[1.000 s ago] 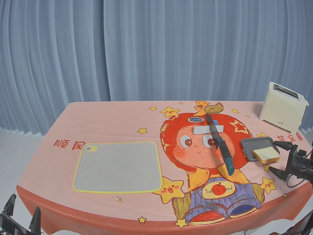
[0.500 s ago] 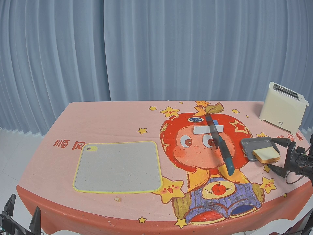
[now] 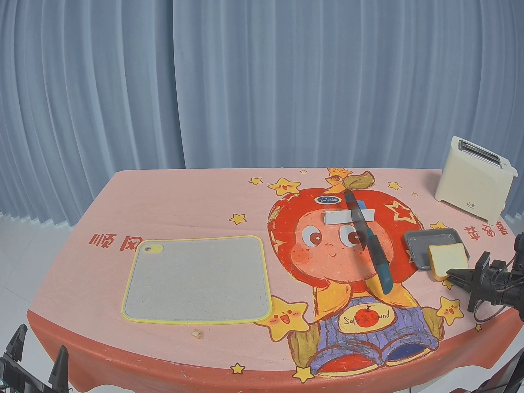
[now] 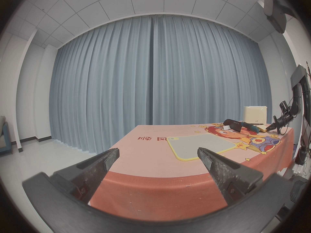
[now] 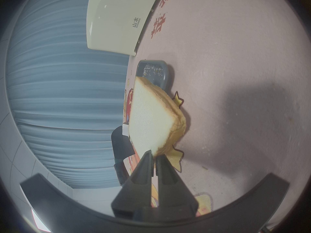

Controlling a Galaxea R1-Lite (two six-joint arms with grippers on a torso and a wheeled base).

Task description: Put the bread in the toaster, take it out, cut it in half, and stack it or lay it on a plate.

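Note:
A slice of bread [image 3: 446,258] stands tilted, its far edge by the grey plate [image 3: 419,241] near the table's right edge. My right gripper [image 3: 456,273] is shut on the slice's near corner; in the right wrist view the fingers [image 5: 146,165] pinch the bread [image 5: 151,118] with the plate [image 5: 152,71] behind it. The cream toaster [image 3: 476,178] [image 5: 118,16] stands at the far right corner. A dark-bladed knife [image 3: 372,241] with a teal handle lies mid-table. My left gripper [image 3: 36,354] [image 4: 158,156] hangs open just off the table's front left corner.
A grey cutting board [image 3: 197,279] with a yellow rim lies on the left half of the table, with a small crumb [image 3: 196,333] in front of it. A white strip [image 3: 349,216] sits under the knife blade. Curtains hang behind the table.
My right gripper, open around the bread before, has shut on its near corner. The slice has tipped up from lying flat. The left arm has not moved.

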